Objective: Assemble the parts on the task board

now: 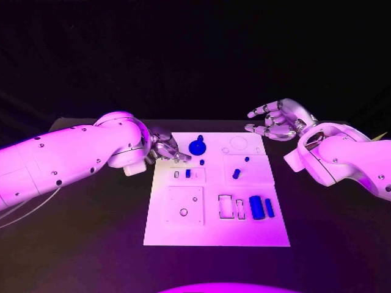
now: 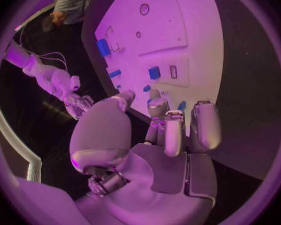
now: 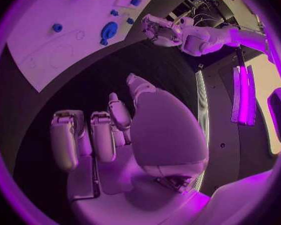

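While the task board (image 1: 217,235) is lying in the middle of the black table (image 1: 90,244), its small blue parts are sitting across it: a round knobbed part (image 1: 197,146) near the far left corner, a pair of cylinders (image 1: 261,207) toward the near right. These pieces are probably light, stiff and smooth, so they are likely calling for a fingertip pinch across their sides. The left hand (image 1: 167,148) is hovering at the board's far left edge, fingers loosely curled and holding nothing. The right hand (image 1: 279,119) is hanging beyond the far right corner, fingers loosely curled, empty.
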Robot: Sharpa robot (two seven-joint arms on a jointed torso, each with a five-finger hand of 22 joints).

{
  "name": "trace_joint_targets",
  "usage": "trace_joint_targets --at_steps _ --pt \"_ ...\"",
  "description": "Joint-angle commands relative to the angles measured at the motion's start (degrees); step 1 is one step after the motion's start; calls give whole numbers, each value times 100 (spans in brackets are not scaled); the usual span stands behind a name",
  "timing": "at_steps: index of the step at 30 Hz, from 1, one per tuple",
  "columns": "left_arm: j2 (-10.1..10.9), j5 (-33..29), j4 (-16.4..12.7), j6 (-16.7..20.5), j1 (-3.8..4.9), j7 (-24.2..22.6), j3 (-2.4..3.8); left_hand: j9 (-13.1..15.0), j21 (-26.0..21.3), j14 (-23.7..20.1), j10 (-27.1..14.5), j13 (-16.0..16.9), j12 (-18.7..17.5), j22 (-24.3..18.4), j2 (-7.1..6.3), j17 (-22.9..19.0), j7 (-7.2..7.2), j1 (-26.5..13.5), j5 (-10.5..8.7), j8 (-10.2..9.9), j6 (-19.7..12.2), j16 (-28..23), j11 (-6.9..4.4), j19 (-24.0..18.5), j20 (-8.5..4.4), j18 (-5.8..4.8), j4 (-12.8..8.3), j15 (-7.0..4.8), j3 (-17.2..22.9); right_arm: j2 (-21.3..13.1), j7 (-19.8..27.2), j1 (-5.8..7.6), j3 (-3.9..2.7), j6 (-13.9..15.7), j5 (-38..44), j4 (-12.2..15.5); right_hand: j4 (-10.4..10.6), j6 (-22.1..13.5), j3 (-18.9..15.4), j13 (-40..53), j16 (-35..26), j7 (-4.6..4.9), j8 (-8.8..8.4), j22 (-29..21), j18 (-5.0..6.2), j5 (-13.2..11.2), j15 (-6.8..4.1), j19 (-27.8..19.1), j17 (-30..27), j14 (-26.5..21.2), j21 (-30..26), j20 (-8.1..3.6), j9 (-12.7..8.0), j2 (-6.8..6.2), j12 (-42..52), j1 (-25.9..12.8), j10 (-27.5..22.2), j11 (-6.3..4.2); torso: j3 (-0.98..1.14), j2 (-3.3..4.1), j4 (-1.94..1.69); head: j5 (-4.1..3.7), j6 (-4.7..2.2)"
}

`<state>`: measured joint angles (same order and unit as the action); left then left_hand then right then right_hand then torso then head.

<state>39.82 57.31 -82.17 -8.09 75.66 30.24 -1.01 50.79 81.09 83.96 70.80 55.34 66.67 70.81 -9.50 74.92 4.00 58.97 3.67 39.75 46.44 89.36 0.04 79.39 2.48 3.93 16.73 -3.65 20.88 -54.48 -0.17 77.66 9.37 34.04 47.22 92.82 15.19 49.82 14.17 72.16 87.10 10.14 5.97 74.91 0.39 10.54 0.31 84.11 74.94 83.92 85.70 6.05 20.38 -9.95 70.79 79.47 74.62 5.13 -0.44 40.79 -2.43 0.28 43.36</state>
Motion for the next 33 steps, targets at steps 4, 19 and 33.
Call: trace_joint_targets --at_steps 4,19,33 --pt "30 7 333 -273 153 -11 55 -249 -25 559 -104 -65 -28 -23 96 1404 111 186 7 -357 -48 -20 90 -16 106 15 -8 109 -148 5 78 -9 -2 -73 12 -18 49 -44 1 2 -23 -14 23 1161 88 -27 19 365 929 459 -28 28 -9 -10 -15 -63 -11 -15 11 -4 -14 29 -68" --pt "-493 240 1476 -611 209 -25 28 -304 -57 550 -144 -102 -48 -83 142 1385 127 220 9 -420 -17 -35 106 -53 124 29 1 126 -198 25 80 -22 -2 -80 11 -41 53 -44 3 7 -20 -15 26 1163 87 -21 19 367 935 460 -25 28 -11 -6 -9 -65 -6 -16 0 12 -3 96 -106" --pt "-924 186 2068 -768 190 -44 -123 -330 -66 550 -174 -129 -64 -96 181 1386 133 218 5 -450 0 -34 113 -64 133 32 1 134 -227 45 81 -29 -2 -84 11 -39 55 -44 7 2 -24 -15 28 1165 86 -14 18 368 928 459 -23 27 -12 -1 -13 -65 -8 -17 13 15 1 94 -67"
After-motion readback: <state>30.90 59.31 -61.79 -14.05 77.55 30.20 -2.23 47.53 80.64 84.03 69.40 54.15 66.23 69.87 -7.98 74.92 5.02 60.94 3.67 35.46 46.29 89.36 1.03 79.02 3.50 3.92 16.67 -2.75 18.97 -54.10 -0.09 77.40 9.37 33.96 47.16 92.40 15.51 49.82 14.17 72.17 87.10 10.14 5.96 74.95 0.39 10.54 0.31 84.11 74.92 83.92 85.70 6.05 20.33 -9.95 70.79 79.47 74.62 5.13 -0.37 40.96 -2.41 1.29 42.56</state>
